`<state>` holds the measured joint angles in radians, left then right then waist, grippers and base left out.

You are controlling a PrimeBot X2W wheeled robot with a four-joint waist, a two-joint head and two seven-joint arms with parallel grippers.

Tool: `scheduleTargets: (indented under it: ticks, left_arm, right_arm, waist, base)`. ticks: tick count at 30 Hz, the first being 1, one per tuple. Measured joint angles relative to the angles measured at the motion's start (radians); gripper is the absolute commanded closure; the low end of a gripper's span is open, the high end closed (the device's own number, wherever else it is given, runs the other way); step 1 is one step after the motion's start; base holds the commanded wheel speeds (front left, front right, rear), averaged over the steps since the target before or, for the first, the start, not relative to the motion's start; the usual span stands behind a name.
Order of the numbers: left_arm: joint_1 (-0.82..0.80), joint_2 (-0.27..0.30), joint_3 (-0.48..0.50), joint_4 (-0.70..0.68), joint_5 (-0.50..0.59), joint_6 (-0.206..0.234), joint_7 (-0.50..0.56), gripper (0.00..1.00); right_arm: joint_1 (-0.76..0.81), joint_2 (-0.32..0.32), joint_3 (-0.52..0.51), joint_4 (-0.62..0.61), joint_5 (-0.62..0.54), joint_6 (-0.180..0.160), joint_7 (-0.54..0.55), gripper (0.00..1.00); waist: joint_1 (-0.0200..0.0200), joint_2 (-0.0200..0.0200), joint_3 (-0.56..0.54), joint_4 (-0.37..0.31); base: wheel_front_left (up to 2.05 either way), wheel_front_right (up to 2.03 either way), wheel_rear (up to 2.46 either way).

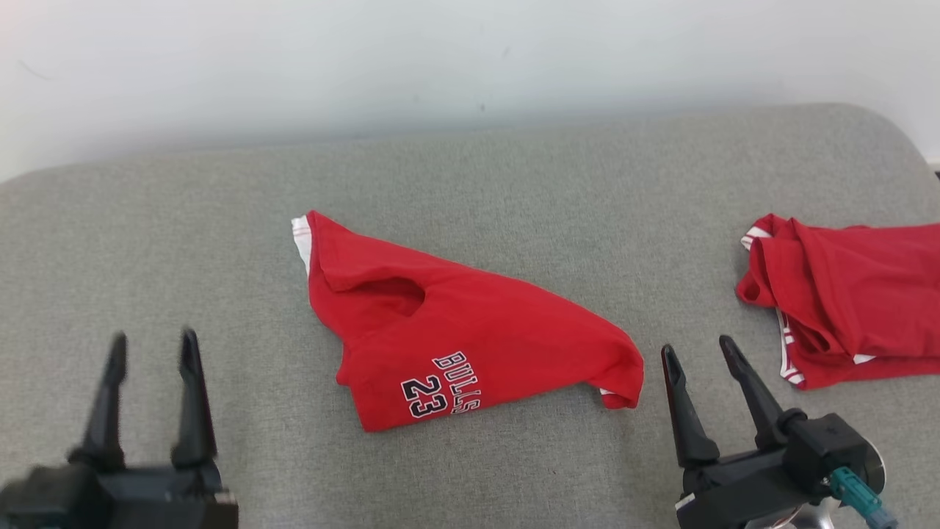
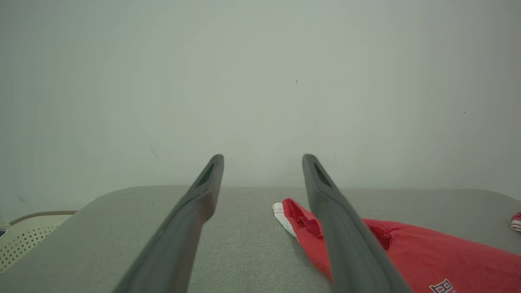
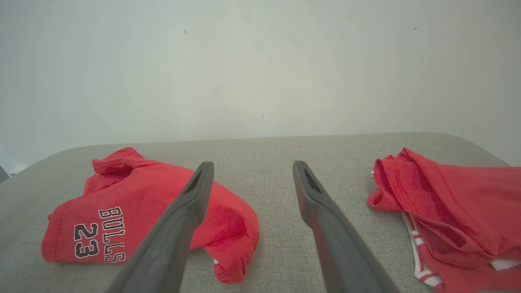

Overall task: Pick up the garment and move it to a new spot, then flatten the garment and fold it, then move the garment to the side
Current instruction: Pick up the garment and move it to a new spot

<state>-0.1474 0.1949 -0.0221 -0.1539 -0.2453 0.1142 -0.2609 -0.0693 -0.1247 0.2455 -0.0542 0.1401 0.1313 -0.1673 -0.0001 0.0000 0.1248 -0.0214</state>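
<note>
A red garment (image 1: 455, 338) printed BULLS 23 lies crumpled in the middle of the grey cushion; it also shows in the left wrist view (image 2: 427, 256) and the right wrist view (image 3: 134, 211). My left gripper (image 1: 152, 345) hovers open at the lower left, well left of the garment, with nothing between its fingers (image 2: 191, 211). My right gripper (image 1: 698, 349) stands open at the lower right, just right of the garment's near corner, also empty, its fingers (image 3: 317, 203) spread apart.
A second red garment (image 1: 844, 301) with white trim lies bunched at the right edge of the cushion (image 1: 183, 242), also seen in the right wrist view (image 3: 452, 211). A pale wall stands behind. A perforated white basket (image 2: 24, 236) sits off the cushion's left end.
</note>
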Motion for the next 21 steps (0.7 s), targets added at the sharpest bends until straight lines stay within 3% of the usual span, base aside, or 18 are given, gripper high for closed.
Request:
scheduleTargets:
  ticks: [10, 21]
  left_arm:
    - [0.128, 0.001, -0.02, 0.097, 0.031, -0.018, 0.0, 0.0]
    - [0.141, -0.002, -0.037, 0.128, 0.026, -0.029, 0.0, 0.0]
  right_arm:
    - [0.07, -0.003, 0.005, 0.005, -0.007, 0.0, 0.018, 0.0]
    - [0.096, -0.002, 0.0, -0.018, -0.009, 0.0, 0.037, 0.0]
  waist:
    - [0.0, 0.0, -0.071, 0.009]
    - [0.0, 0.0, -0.099, 0.024]
  base:
    - [0.0, 0.0, 0.0]
    - [0.0, 0.0, 0.0]
